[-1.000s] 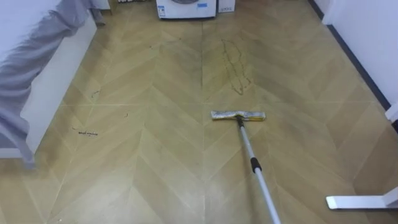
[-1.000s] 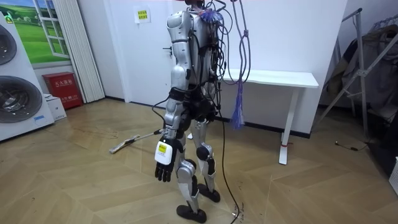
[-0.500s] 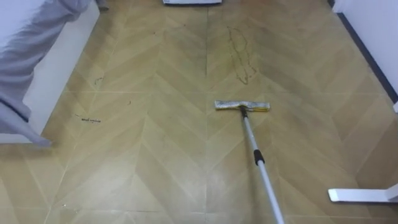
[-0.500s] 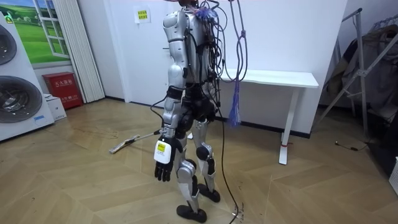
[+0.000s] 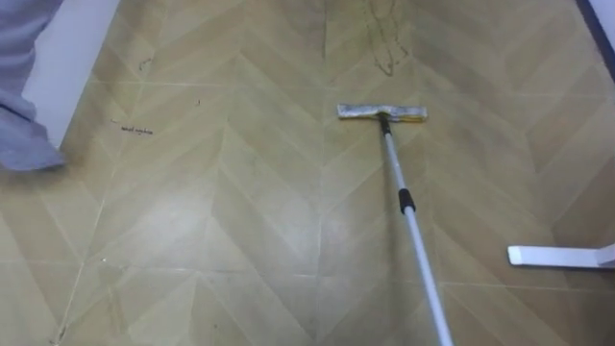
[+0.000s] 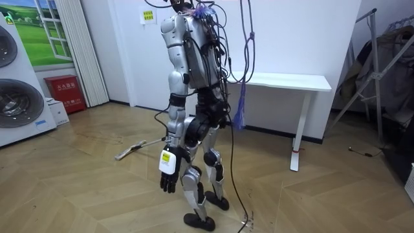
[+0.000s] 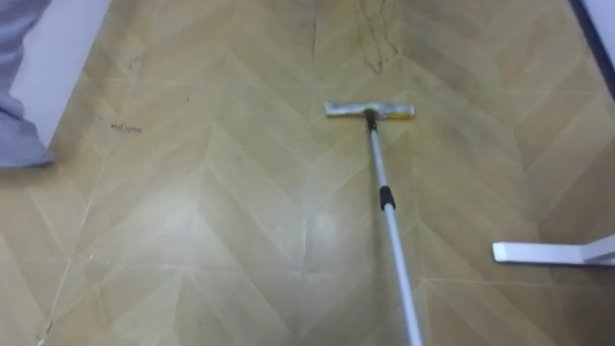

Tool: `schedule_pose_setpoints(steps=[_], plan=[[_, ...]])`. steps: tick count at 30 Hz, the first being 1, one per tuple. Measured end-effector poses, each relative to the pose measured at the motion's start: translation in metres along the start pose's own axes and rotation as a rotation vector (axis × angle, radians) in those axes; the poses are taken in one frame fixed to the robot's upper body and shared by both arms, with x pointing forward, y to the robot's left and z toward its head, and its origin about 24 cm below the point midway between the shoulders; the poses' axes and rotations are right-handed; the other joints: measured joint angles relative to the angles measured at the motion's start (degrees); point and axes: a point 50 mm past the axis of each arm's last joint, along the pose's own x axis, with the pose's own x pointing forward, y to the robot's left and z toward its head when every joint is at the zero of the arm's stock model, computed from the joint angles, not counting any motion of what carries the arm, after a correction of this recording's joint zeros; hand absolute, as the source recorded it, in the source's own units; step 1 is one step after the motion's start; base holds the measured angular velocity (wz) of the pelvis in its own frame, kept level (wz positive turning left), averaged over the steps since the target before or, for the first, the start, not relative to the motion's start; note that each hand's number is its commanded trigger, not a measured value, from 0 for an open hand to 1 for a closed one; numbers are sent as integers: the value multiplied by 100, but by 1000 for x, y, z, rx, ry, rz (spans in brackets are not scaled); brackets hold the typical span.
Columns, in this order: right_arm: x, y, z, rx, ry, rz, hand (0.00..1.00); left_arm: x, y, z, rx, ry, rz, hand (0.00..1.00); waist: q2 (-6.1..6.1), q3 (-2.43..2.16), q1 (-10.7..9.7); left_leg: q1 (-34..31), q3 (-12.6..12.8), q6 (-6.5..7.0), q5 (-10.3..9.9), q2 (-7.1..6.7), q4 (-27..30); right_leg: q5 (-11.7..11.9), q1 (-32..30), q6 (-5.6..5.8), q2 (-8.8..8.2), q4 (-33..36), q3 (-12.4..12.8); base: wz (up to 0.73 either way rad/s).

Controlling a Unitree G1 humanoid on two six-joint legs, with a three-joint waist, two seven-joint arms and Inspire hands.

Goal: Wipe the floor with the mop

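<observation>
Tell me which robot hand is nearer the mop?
Right, most likely: the mop runs off the eye view's lower right, toward the robot's right side. The left robot hand hangs open by its leg, apart from the pole.

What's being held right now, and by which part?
Cannot tell for the mop: its pole leaves the eye view's bottom edge before any grip. The left hand hangs open beside the leg, holding nothing.

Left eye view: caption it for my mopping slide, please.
Grey flat mop head on a silver pole rests on the wooden herringbone floor, just short of a faint dark streak.
</observation>
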Motion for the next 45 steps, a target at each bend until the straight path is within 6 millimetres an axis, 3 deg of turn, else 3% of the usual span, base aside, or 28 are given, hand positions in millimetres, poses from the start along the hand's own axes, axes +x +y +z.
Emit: schedule_pose_setpoints(steps=[4, 8, 11, 13, 14, 16, 17, 18, 20, 22, 23, 24, 25, 26, 27, 29, 30, 31, 32, 33, 35, 38, 40, 41, 42, 43, 44, 45], plan=[[0, -3, 0, 0, 3, -22, 100, 0, -1, 7, -23, -13, 15, 0, 37, 10, -21, -735, -49, 45, -252, -50, 681, -388, -870, 20, -160, 962, 54, 4], [-1, -8, -26, 30, 83, -53, 100, 0, 0, 0, -23, 28, 48, 0, 125, -44, 63, -1584, -153, 104, -617, -162, 1845, -901, -1741, 38, -433, 2310, 67, 12], [-2, -3, -33, 52, 105, -45, 100, 0, 0, -4, -40, 64, 57, 0, 150, -57, 224, -2066, -217, -13, -716, -212, 2676, -1237, -2138, -39, -510, 3091, 84, 3], [-1, -3, -21, 55, 98, -48, 100, -1, -1, -9, -55, 82, 55, 0, 157, -66, 303, -2387, -252, -183, -648, -184, 3390, -1471, -2302, -66, -600, 3520, 76, -7], [0, -5, -10, 51, 91, -58, 100, -3, -4, -18, -53, 104, 55, 0, 147, -62, 326, -2676, -294, -311, -395, -173, 3979, -1594, -2404, -115, -597, 3818, 123, -23], [-1, -13, 18, 44, 54, -74, 100, -5, -9, -26, -65, 133, 45, 0, 110, -49, 500, -3292, -331, -339, 530, -169, 4996, -1675, -2569, -199, -594, 4190, 230, -47], [-2, -20, 40, 44, 8, -82, 100, -6, -13, -33, -71, 155, 32, 0, 58, -19, 659, -3725, -285, -426, 1121, -182, 5920, -1696, -2641, -241, -594, 4369, 304, -64], [-6, -28, 64, 33, -47, -103, 100, -7, -14, -36, -84, 164, 25, 0, 48, -21, 748, -4075, -160, -407, 1215, -185, 6782, -1693, -2699, -247, -592, 4458, 411, -57], [-12, -44, 95, 40, -122, -103, 100, -6, -13, -36, -104, 161, 23, 0, -45, 31, 908, -4309, -15, -218, 1017, -191, 6995, -1701, -2793, -230, -624, 4428, 614, -32], [-18, -48, 115, 42, -175, -84, 100, -5, -9, -35, -105, 143, 21, 0, -102, 57, 944, -4033, -99, -194, 624, -210, 5846, -1751, -2818, -129, -589, 4224, 728, -2], [-19, -48, 118, 55, -186, -74, 100, -4, -5, -34, -98, 136, 14, 0, -142, 53, 920, -3606, -105, -145, 380, -208, 4586, -1780, -2812, 14, -584, 4048, 726, 34], [-17, -48, 112, 77, -174, -64, 100, -4, -3, -32, -99, 131, 10, 0, -87, 12, 904, -3144, -105, -89, 170, -214, 3474, -1747, -2789, 139, -571, 3888, 714, 40], [-16, -49, 109, 91, -167, -60, 100, -4, -3, -32, -98, 129, 7, 0, -31, -23, 893, -2952, -113, -70, 78, -219, 3088, -1751, -2786, 164, -571, 3839, 714, 56], [-14, -52, 96, 116, -146, -58, 100, -3, -3, -29, -95, 125, -1, 0, 91, -86, 782, -2740, -101, 196, -347, -290, 2700, -1679, -2742, 346, -606, 3730, 686, 76], [-11, -57, 75, 139, -99, -66, 100, -2, -1, -24, -91, 117, -9, 0, 133, -90, 700, -2688, -92, 366, -471, -440, 2600, -1540, -2625, 507, -665, 3635, 757, 88], [-10, -72, 38, 162, 5, -102, 100, -1, -2, -18, -91, 103, -13, 0, 227, -147, 574, -2572, 97, 668, -665, -552, 2653, -1224, -2604, 611, -693, 3876, 1026, 78], [-11, -81, 16, 151, 75, -142, 100, -1, -2, -11, -90, 89, -12, 0, 362, -98, 541, -2521, 159, 834, -869, -573, 2886, -686, -2932, 664, -666, 4650, 1327, 48], [-11, -82, 4, 144, 107, -160, 100, 0, -2, -9, -91, 83, -10, 0, 449, -105, 532, -2498, 150, 876, -1000, -575, 3008, -304, -3113, 665, -622, 5023, 1428, 7], [-12, -81, -17, 126, 158, -178, 100, 0, 0, -6, -93, 68, 6, 0, 547, -127, 526, -2439, 148, 950, -1221, -572, 3162, 317, -3420, 678, -486, 5547, 1606, -22], [-11, -74, -30, 118, 192, -175, 100, 0, 5, -8, -97, 63, 33, 0, 601, -125, 471, -2423, 146, 1012, -1379, -587, 3273, 421, -3770, 701, -327, 5952, 1656, -30], [-9, -61, -40, 121, 217, -160, 100, 0, 10, -4, -97, 41, 53, 0, 639, -103, 264, -2423, 150, 1026, -1550, -658, 3390, 261, -4217, 760, -232, 6011, 1623, -11], [-8, -38, -57, 157, 259, -127, 100, 0, 7, 3, -99, 4, 46, 0, 636, -101, 142, -2281, 205, 1127, -1819, -759, 3420, 69, -4518, 768, -54, 4807, 1517, -8], [-8, -34, -57, 162, 276, -115, 100, -1, 3, -7, -90, 34, 31, 0, 593, -99, 150, -2003, 210, 1073, -2054, -827, 3405, 33, -4426, 652, 0, 3992, 1274, -30], [-7, -34, -53, 162, 277, -116, 100, -3, 2, -16, -86, 67, 28, 0, 572, -95, 146, -1748, 228, 878, -2235, -840, 3380, -22, -4192, 448, -3, 3596, 1060, -9], [-7, -34, -47, 163, 279, -117, 100, -4, 2, -24, -82, 98, 32, 0, 515, -94, 155, -1456, 297, 515, -2387, -837, 3369, -188, -3869, 205, -5, 3447, 811, -4], [-7, -35, -42, 164, 278, -119, 100, -4, 3, -28, -79, 113, 36, 0, 466, -111, 173, -1373, 368, 293, -2386, -815, 3457, -340, -3708, 94, 9, 3486, 769, -5], [-6, -38, -27, 168, 260, -125, 100, -4, 6, -32, -78, 123, 49, 0, 363, -53, 267, -1481, 614, -248, -1975, -641, 4222, -661, -3478, -75, 109, 3657, 805, -14], [-6, -44, -6, 168, 219, -142, 100, -4, 6, -32, -86, 126, 59, 0, 283, 1, 383, -1835, 752, -115, -1153, -495, 5130, -830, -3379, -61, 120, 3875, 928, -20]])
